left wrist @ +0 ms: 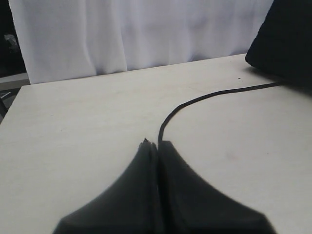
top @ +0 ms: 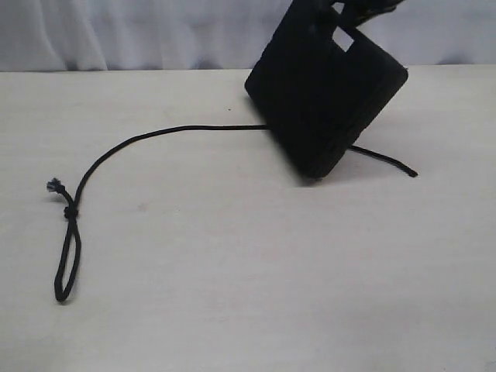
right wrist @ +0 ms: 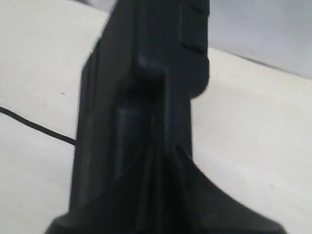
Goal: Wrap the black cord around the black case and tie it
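Note:
The black case (top: 325, 101) stands tilted on one corner on the table, lifted at its top edge by my right gripper (top: 364, 8). In the right wrist view that gripper (right wrist: 161, 153) is shut on the edge of the case (right wrist: 146, 73). The black cord (top: 155, 133) lies flat on the table and passes under the case. Its knotted loop (top: 68, 256) and frayed tip (top: 54, 184) lie far left, its other end (top: 403, 168) right of the case. My left gripper (left wrist: 157, 144) is shut and empty, hovering over the cord (left wrist: 204, 96); it is outside the exterior view.
The pale wooden table (top: 248, 294) carries only the case and the cord. A white curtain (top: 116, 31) hangs behind the table's far edge. In the left wrist view the case (left wrist: 287, 39) shows at the side, and the table's corner (left wrist: 19, 92) is near.

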Robot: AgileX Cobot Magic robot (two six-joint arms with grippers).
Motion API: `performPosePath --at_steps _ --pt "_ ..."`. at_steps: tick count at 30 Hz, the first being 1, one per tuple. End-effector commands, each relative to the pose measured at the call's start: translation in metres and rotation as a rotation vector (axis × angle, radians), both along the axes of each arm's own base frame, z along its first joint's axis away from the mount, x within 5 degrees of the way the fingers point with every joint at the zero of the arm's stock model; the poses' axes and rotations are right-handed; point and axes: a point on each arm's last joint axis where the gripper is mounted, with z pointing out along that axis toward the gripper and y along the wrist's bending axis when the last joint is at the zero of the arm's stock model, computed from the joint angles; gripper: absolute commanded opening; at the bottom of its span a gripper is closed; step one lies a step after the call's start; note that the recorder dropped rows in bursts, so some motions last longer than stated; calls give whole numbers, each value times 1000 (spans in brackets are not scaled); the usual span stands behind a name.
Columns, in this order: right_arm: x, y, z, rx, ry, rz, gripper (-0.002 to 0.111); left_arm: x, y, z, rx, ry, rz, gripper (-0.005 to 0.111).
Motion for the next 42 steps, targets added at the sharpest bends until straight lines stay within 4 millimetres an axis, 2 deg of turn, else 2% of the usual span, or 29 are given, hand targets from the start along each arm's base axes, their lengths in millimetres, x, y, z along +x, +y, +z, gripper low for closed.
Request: performPosePath --at_steps 1,3,6,9,10,12,16,18,22,23,24,28,30,38,40,42 --pt "-15 32 31 44 -69 52 4 0 -1 0 -6 -7 -9 0" --pt "-18 47 30 38 -69 80 4 0 -1 0 -6 -7 -9 0" --pt "-22 67 18 6 -33 116 4 0 -1 0 -6 -7 -9 0" --pt "-23 71 2 -70 10 96 4 0 -1 0 -6 -7 -9 0" --pt "-21 62 1 -104 8 55 5 0 -1 0 -6 -7 -9 0" --pt "-13 28 2 -162 -2 -105 12 0 -1 0 -6 -7 -9 0" --pt "-4 -35 -6 -86 46 -258 35 0 -1 0 -6 -7 -9 0" --pt "1 -64 -21 -72 87 -315 44 0 -1 0 -6 -7 -9 0" --pt "10 -111 -60 -107 162 -409 46 0 -1 0 -6 -7 -9 0" --pt "13 -121 -72 -111 184 -425 46 0 -1 0 -4 -7 -9 0" --pt "17 -131 -94 -97 220 -443 46 0 -1 0 -4 -7 -9 0" --pt "42 -130 -133 -61 152 -351 46 0 -1 0 -4 -7 -9 0" --pt "51 -126 -147 -11 114 -322 46 0 -1 0 -4 -7 -9 0" --pt "64 -125 -180 22 46 -327 44 0 -1 0 -4 -7 -9 0" --pt "62 -123 -184 24 67 -282 31 0 -1 0 -4 -7 -9 0" --pt "60 -120 -186 13 90 -243 13 0 -1 0 -4 -7 -9 0"
